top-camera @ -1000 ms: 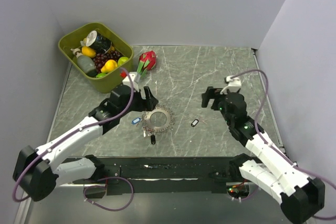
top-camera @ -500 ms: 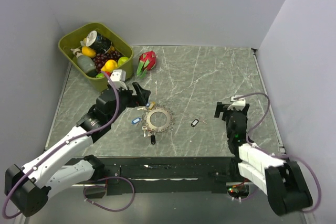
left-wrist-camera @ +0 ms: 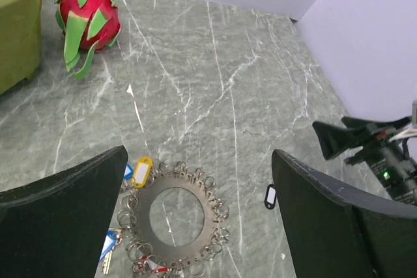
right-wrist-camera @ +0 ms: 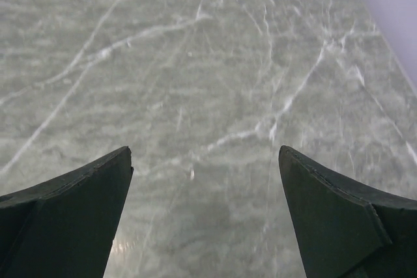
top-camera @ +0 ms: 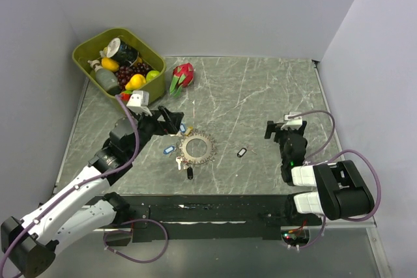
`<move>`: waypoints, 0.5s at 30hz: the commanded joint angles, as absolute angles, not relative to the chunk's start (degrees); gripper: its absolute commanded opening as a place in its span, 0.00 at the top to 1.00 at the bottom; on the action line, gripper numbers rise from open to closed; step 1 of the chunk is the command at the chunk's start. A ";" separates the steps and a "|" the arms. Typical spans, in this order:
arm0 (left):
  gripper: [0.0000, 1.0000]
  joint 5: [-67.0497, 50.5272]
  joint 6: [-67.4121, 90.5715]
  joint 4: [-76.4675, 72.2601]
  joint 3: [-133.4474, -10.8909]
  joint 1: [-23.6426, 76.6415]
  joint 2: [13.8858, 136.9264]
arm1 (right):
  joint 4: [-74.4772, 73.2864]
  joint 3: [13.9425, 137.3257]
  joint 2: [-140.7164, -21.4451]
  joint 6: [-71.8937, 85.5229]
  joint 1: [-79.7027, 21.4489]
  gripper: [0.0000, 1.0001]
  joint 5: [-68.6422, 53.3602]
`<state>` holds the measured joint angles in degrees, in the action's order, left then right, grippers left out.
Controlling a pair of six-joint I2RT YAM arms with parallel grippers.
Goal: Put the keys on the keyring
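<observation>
The keyring (top-camera: 208, 150) lies flat on the marble, a toothed metal disc fringed with small rings (left-wrist-camera: 210, 215). Keys with a yellow tag (left-wrist-camera: 141, 171), a blue tag (left-wrist-camera: 109, 245) and a red tag (left-wrist-camera: 153, 266) sit at its rim. A black-tagged key (top-camera: 242, 152) lies loose to its right (left-wrist-camera: 270, 196), and another black one (top-camera: 189, 173) lies just in front. My left gripper (top-camera: 171, 122) hovers open behind and left of the ring (left-wrist-camera: 200, 154), holding nothing. My right gripper (top-camera: 281, 129) is open over bare marble (right-wrist-camera: 205, 151), right of the loose key.
A green bin (top-camera: 76, 53) of fruit and bottles stands at the back left, its corner showing in the left wrist view (left-wrist-camera: 19, 30). A red dragon fruit (top-camera: 184, 75) lies beside it (left-wrist-camera: 88, 21). Walls close the left, back and right sides.
My left gripper has drawn back to the left away from the ring and opened wider. The right arm has folded back toward the near edge, its gripper still open.
</observation>
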<state>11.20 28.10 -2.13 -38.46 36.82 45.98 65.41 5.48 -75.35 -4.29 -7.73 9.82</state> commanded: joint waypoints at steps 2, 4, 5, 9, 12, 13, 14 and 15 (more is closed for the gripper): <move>0.00 10.02 26.46 -6.68 -37.09 36.48 44.12 | 65.22 10.37 -75.06 -4.22 -7.03 0.00 10.02; 0.00 10.02 26.28 -6.50 -37.18 36.56 44.03 | 65.29 10.37 -75.23 -4.22 -7.12 0.00 10.11; 0.00 10.19 26.28 -6.50 -37.18 36.56 44.03 | 65.74 10.20 -75.32 -4.65 -7.03 0.00 10.28; 0.01 10.37 26.28 -6.42 -37.27 36.56 44.38 | 64.34 10.81 -75.23 -4.13 -6.94 0.00 10.11; 0.01 10.90 26.45 -5.63 -37.88 36.56 45.17 | 64.25 10.90 -75.23 -4.13 -6.94 0.00 10.02; 0.01 10.90 26.37 -5.63 -37.88 36.48 45.35 | 63.90 10.99 -75.06 -3.96 -6.86 0.00 9.93; 0.01 10.90 26.37 -5.80 -37.88 36.56 45.53 | 63.55 11.07 -75.06 -3.87 -6.86 0.00 9.93; 0.01 11.16 26.37 -5.97 -37.88 36.56 45.70 | 63.72 11.07 -75.15 -3.95 -6.68 0.00 9.76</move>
